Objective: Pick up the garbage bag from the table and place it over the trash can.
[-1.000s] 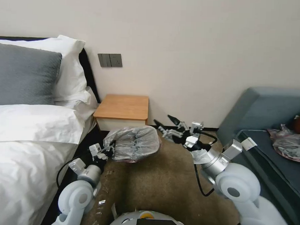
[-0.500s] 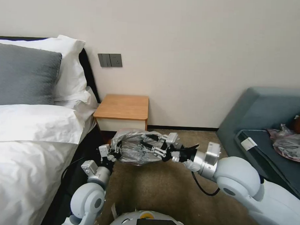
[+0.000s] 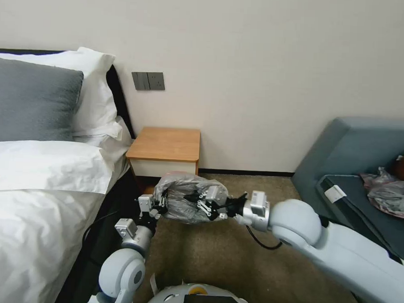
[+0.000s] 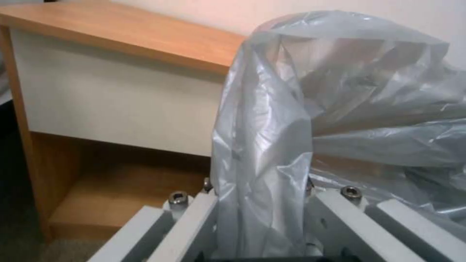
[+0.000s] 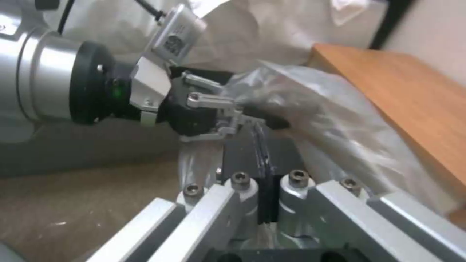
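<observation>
I'm swinging my right gripper [image 3: 199,204] in from the sofa side onto the bag [image 3: 184,200], fingers pinched shut, probably on film, while my left gripper [image 3: 157,206] is clamping its other edge, holding it off the floor before the table [image 3: 165,144].

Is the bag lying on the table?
No, the table top is bare; the bag hangs below, in front, held by the left end effector.
</observation>
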Controlling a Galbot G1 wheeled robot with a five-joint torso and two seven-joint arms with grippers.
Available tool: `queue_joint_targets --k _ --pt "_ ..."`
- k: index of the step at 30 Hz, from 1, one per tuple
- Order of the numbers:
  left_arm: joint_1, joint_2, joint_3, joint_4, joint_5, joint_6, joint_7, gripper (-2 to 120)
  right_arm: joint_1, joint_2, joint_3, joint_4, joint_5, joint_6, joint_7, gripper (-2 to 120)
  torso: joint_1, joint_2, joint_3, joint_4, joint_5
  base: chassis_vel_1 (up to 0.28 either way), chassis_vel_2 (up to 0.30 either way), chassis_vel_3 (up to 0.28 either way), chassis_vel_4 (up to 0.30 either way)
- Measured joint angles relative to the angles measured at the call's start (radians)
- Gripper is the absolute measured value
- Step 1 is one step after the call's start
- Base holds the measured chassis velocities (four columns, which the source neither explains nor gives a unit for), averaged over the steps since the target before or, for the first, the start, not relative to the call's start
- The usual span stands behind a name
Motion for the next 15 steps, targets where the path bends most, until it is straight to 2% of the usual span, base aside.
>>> queue_joint_targets --k 6,15 --pt "-0.001 -0.003 -0.013 0.002 0.001 -0.004 0.016 5 0.147 0.061 -0.148 -0.094 -0.100 -0.021 -0.028 0 0.000 0.000 0.000 0.0001 -0.0001 0.000 0.000 0.000 0.000" --pt "-0.004 -0.008 -0.044 0.012 -0.014 -0.020 0.057 5 0.233 0.131 -0.247 -0.203 -0.177 -0.035 -0.071 0 0.000 0.000 0.000 -0.0001 0.0000 0.000 0.000 0.000 0.000"
